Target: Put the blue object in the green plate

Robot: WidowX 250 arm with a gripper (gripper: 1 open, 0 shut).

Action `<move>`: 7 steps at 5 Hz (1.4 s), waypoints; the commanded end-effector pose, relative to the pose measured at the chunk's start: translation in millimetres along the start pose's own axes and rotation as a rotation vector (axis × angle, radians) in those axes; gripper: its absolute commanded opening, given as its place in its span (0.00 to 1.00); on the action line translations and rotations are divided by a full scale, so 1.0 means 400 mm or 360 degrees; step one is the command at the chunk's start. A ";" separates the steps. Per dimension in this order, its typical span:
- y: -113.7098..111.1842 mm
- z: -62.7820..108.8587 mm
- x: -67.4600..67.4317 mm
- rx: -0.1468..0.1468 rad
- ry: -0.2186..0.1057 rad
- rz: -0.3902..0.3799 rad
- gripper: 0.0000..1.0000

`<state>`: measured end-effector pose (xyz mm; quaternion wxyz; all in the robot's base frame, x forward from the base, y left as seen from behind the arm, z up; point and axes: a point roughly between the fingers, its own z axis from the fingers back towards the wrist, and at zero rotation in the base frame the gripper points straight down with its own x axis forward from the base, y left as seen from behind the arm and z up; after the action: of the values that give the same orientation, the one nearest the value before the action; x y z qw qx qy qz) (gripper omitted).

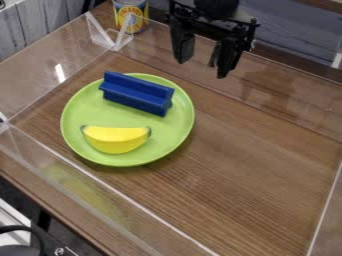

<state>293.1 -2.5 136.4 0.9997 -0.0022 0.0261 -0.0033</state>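
Gripper (202,62) first, since it's what I check from over here on the camera view: black, up near the top edge and a bit right of the middle, fingers pointing down with the jaws spread wide, nothing between them. It's hanging well apart from the plate, so I'm not touching anything on it.

The dark blue ridged block (136,93) is sitting in the lime-green round plate (171,138), over on the far side, lying at a slant with its right end a little nearer to me. The yellow toy banana (116,138) shares the plate, down in the near part, curved and lying on its side. The two are apart, with bare green plastic between them.

Plate's on the brown wood-look tabletop (247,160), left of centre. There's also a can with a yellow and blue label (131,15) up at the top left, partly cut off by the frame.
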 end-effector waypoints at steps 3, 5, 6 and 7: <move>0.135 -0.040 0.037 0.0068 0.0029 -0.0601 1.00; 0.246 -0.071 0.050 0.0125 0.0043 -0.0893 0.00; 0.259 -0.087 0.071 0.0143 0.0050 -0.1001 0.00; 0.289 -0.095 0.084 0.0148 0.0057 -0.1024 0.00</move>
<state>318.4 107.3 80.3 0.9445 0.0174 0.0631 -0.3221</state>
